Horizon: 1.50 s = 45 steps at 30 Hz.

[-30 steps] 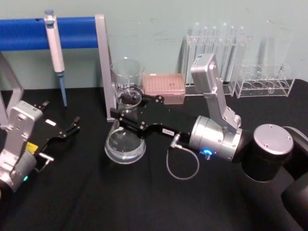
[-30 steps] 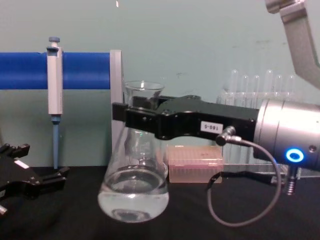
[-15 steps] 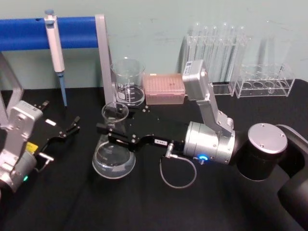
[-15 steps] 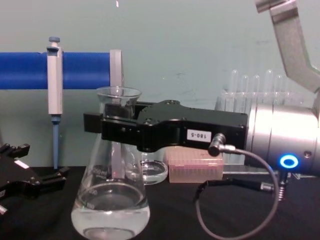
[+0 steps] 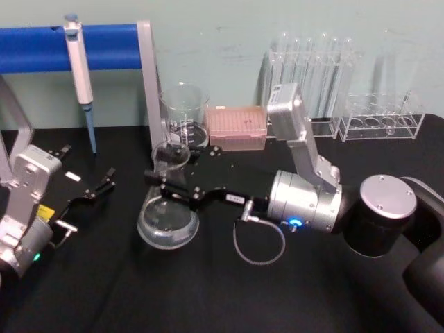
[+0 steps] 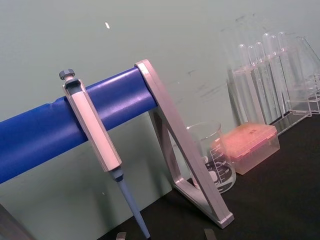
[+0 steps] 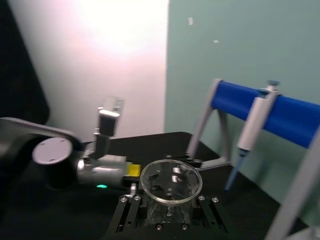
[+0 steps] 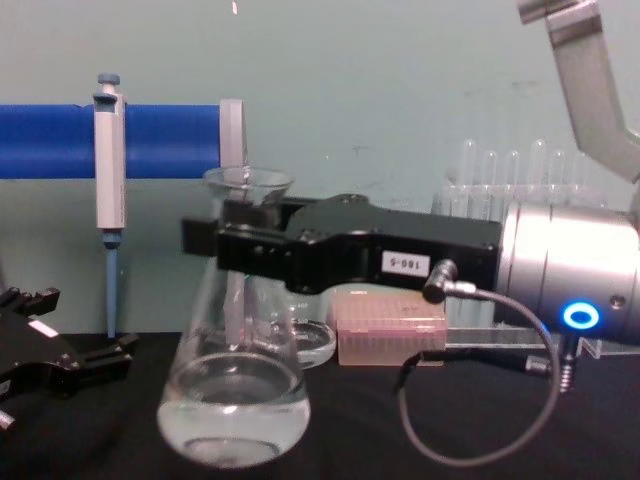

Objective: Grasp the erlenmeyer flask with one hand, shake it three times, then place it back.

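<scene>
light: even, soft, med-bright | glare: wall (image 7: 115, 55) blown out white, rt wrist view | glints: erlenmeyer flask (image 8: 235, 400)

The erlenmeyer flask (image 5: 166, 222) is left of centre, its neck between the right pincer's (image 5: 165, 184) jaws. Behind it stands the beaker (image 5: 184, 114), with a tip box (image 5: 238, 127) to its right and a pipette (image 5: 78, 66) at the far left.

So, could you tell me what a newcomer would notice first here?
The right gripper is shut on the neck of the erlenmeyer flask, which holds clear liquid, mid-table. Behind it to the left, a pipette hangs on a blue bar. The left gripper rests open at the table's left.
</scene>
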### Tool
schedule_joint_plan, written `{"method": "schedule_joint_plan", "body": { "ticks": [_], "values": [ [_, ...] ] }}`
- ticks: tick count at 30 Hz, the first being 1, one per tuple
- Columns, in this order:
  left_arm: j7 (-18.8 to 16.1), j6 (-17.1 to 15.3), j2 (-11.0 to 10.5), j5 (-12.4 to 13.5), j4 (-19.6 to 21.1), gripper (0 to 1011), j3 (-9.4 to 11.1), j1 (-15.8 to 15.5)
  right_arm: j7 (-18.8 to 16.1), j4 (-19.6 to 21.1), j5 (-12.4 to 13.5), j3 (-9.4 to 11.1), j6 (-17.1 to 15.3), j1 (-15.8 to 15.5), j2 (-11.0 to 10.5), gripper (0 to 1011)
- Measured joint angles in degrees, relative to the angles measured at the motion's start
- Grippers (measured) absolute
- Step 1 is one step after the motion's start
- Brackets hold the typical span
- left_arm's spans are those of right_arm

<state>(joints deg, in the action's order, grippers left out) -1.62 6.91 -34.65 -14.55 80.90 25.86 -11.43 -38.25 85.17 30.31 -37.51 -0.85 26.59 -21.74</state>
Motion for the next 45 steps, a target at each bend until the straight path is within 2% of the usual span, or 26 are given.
{"method": "schedule_joint_plan", "body": {
  "ticks": [5,12,18,32,45],
  "values": [
    [0.0,0.0,0.0,0.0,0.0,1001,0.0,0.0,3.7,-0.3,-0.7,1.4,0.3,-0.4,0.3,449],
    [0.0,0.0,0.0,0.0,0.0,1001,0.0,0.0,10.2,-0.6,-2.8,4.6,0.3,-1.7,1.2,449],
    [0.0,0.0,0.0,0.0,0.0,1001,0.0,0.0,14.0,-0.7,-4.2,6.8,0.3,-2.7,1.7,449],
    [0.0,0.0,0.0,0.0,0.0,1001,0.0,0.0,25.5,0.2,-9.1,12.6,-0.5,-5.9,3.8,449],
    [0.0,0.0,0.0,0.0,0.0,1001,0.0,0.0,31.8,0.4,-13.4,15.7,-1.9,-7.3,5.7,449]
  ]
}}
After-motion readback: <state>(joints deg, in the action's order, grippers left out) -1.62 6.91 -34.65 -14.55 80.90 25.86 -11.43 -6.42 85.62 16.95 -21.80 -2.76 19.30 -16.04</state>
